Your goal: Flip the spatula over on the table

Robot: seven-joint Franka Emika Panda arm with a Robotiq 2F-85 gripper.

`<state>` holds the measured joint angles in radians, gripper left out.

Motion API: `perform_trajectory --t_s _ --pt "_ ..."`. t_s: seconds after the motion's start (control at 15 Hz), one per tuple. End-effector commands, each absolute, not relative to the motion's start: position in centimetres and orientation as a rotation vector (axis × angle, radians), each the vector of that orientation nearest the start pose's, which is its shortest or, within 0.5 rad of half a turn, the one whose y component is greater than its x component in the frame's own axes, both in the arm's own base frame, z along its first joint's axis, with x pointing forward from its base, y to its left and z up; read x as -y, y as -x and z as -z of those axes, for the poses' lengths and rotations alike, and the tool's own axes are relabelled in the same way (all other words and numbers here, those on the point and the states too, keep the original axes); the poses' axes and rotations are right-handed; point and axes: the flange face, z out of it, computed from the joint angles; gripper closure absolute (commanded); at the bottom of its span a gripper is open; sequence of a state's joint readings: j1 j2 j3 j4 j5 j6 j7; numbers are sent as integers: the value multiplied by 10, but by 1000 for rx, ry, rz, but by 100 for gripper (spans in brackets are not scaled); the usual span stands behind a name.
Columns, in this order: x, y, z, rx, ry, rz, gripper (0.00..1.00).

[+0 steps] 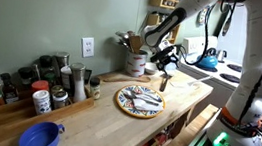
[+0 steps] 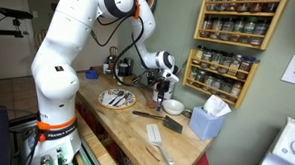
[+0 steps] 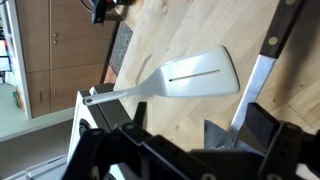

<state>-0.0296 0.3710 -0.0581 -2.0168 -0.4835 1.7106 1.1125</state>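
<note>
The claw (image 3: 190, 128) hangs released above the tabletop (image 3: 180, 30), jaws spread wide with nothing between them. Just beyond it the white slotted spatula (image 3: 190, 78) lies flat, its blade toward three o'clock and its handle running to nine o'clock, ending about at the tabletop's edge. A dark-handled metal spatula (image 3: 262, 70) lies just beside the blade at three o'clock; I can't tell whether they touch.

I'd come down on the thin handle, well away from the metal spatula, and pinch across its narrow width. Then lift only a little, roll the wrist half a turn and set it down flat.

By my count there is one white spatula under the claw and one metal spatula. Farther off are one plate (image 1: 119, 99) and one blue bowl (image 1: 32, 137).
</note>
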Motion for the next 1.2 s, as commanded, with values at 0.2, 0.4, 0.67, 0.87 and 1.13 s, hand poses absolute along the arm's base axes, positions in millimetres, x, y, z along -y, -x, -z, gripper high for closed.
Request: perform_trajectory --t_s 0.2,0.4,0.67,0.87,1.13 --pt "97 -518 -232 973 -2207 379 0" --pt "96 -517 -227 938 -2191 375 0" --pt "92 -517 -218 936 -2209 334 0" --pt "96 -515 -213 934 -2226 311 0" --pt "105 -510 -204 901 -2200 287 0"
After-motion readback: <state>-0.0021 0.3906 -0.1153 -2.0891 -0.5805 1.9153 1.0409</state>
